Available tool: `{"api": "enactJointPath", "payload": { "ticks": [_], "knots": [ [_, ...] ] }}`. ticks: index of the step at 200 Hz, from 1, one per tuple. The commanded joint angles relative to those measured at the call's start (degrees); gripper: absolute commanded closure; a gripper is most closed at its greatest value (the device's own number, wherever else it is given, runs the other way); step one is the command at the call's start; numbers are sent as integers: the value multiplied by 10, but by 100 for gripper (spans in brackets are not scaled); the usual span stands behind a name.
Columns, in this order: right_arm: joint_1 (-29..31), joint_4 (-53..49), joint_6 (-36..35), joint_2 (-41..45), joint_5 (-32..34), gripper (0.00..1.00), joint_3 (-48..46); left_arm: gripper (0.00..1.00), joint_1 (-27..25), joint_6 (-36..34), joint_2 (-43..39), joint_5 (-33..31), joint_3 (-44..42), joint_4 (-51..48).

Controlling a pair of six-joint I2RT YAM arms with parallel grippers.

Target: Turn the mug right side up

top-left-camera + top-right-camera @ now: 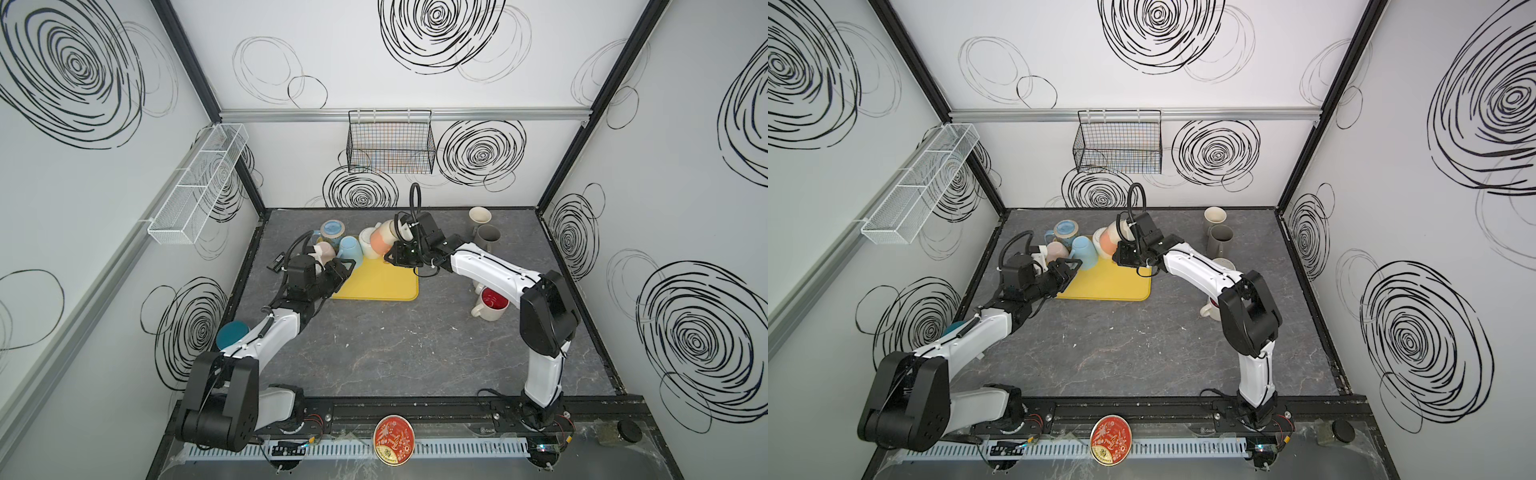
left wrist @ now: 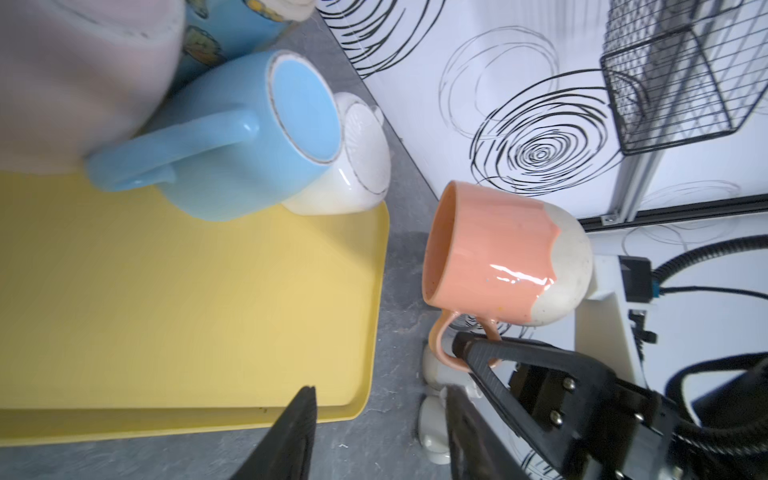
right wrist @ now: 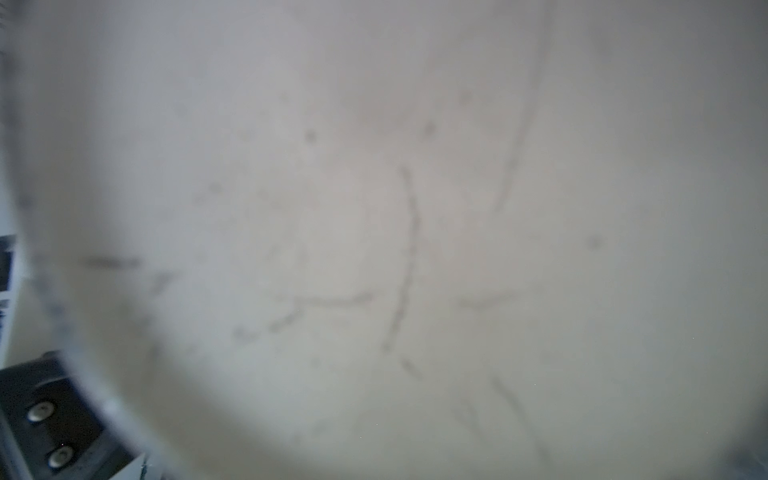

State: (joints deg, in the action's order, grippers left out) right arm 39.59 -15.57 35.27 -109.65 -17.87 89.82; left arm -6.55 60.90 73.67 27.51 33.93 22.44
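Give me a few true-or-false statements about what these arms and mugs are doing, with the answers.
1. On the right gripper, the jaws pinch the orange mug by its handle. True.
2. The orange mug is right side up. False: it is held in the air, tipped on its side.
3. The left gripper holds the blue mug. False: its jaws stand apart and empty; the blue mug lies on the yellow tray.
4. A black wire basket hangs on the back wall. True.
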Motion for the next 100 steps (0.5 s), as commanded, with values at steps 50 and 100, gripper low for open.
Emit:
{"api": "enactJointPath", "payload": {
  "ticks": [50, 100],
  "knots": [
    [0, 227, 55, 38, -122, 100, 5, 47, -4, 148, 45, 69, 15, 241],
    [3, 238, 55, 44, -152, 100, 3, 50, -11, 210, 77, 70, 2, 353]
  ]
}}
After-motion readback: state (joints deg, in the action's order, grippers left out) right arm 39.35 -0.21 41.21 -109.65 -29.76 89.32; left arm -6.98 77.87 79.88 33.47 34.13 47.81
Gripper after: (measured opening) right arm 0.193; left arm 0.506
